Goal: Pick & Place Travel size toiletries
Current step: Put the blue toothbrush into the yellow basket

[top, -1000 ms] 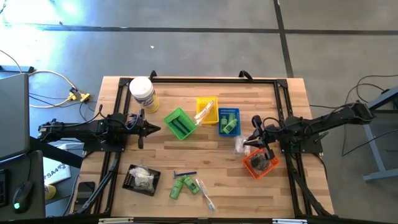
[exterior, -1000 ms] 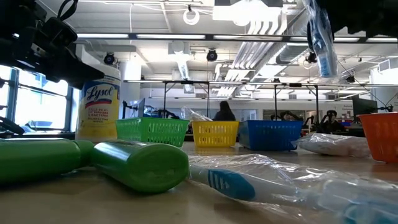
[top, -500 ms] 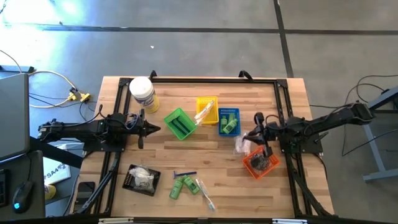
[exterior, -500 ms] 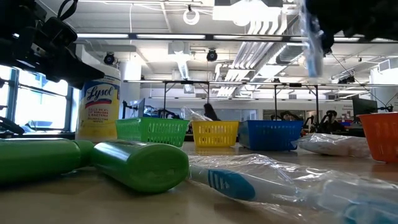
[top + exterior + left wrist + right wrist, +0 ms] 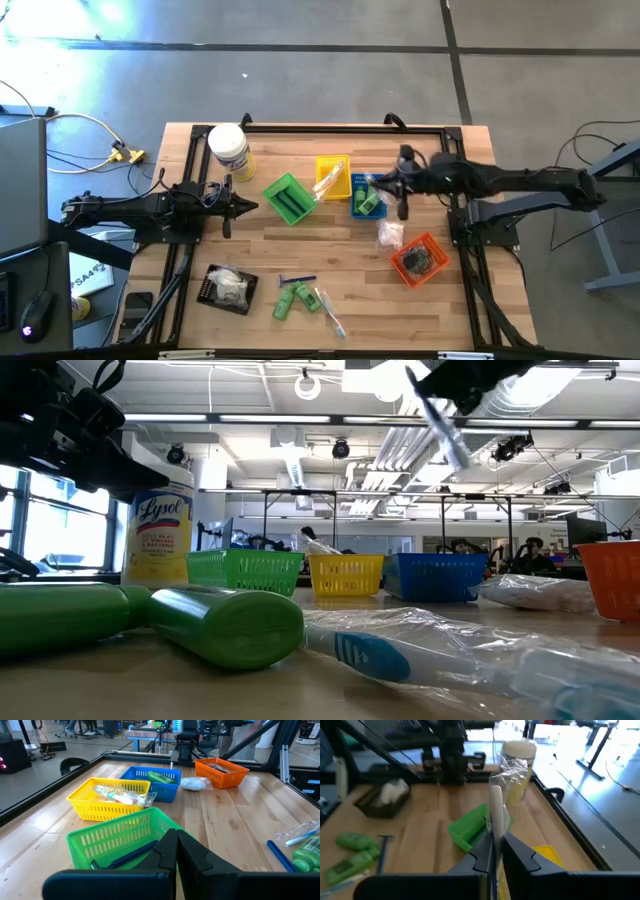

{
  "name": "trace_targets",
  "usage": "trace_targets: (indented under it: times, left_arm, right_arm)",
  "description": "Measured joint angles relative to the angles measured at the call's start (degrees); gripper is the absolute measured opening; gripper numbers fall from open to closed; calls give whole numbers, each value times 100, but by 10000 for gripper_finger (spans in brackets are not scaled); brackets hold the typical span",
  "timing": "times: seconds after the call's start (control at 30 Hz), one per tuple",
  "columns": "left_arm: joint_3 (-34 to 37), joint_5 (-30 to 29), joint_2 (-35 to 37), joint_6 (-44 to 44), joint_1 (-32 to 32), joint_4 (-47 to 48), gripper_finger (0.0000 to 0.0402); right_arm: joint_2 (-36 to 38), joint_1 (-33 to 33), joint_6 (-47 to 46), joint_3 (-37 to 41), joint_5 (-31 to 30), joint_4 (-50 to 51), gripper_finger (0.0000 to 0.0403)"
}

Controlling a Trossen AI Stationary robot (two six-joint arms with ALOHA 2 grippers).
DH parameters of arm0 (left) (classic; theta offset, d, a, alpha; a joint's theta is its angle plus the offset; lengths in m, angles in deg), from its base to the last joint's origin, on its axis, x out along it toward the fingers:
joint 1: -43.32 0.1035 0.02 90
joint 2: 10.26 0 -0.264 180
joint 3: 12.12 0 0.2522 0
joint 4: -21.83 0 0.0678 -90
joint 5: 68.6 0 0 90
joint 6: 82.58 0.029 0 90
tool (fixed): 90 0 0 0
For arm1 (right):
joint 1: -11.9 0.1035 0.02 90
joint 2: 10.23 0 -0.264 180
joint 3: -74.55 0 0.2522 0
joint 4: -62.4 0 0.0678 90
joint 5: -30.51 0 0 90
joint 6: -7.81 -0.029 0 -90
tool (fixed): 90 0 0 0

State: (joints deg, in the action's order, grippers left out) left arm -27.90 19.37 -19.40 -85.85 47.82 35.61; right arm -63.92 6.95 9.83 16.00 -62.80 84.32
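My right gripper (image 5: 378,184) hangs high over the blue basket (image 5: 368,196), shut on a toothbrush in a clear wrapper (image 5: 496,802), which the low view also shows as a wrapped toothbrush (image 5: 441,417). At the table's left, my left gripper (image 5: 250,207) stays shut on nothing, facing the green basket (image 5: 120,837). On the table lie a white packet (image 5: 389,235), green bottles (image 5: 297,297), another wrapped toothbrush (image 5: 329,311) and a thin blue piece (image 5: 297,279). My right gripper pinches the wrapped toothbrush between its two fingers, at a stretch of the handle (image 5: 494,834). The brush runs on past the fingertips, wrapper loose around it. It is lifted clear of the table and slants in the air (image 5: 441,417). Which end is held cannot be told.
A yellow basket (image 5: 333,178) with wrapped items stands next to the blue one. An orange basket (image 5: 420,258) stands at the right, a black tray (image 5: 228,287) at the near left. A big white jar (image 5: 229,150) is at the far left corner.
My right gripper has risen from beside the orange basket and swung toward the far edge and the table's left, ending above the blue basket. It has tipped up toward level. The wrapped toothbrush went with it and now slants instead of hanging straight down.
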Motion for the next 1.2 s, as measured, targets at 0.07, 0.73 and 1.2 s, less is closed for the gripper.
trace_targets:
  times: [0.07, 0.73, 1.2]
  left_arm:
    - [0, -4, 1, 0, 0, 2, 0]
    - [-3, -8, 1, 0, 0, 60, 0]
    - [-11, -6, -1, -4, 0, 155, 0]
  right_arm:
    - [-431, -241, 242, -405, 281, 272, 25]
    - [-3604, -1170, 3385, -2036, 2597, -545, 24]
    - [-4691, -1280, 3707, -2036, 2399, -911, 24]
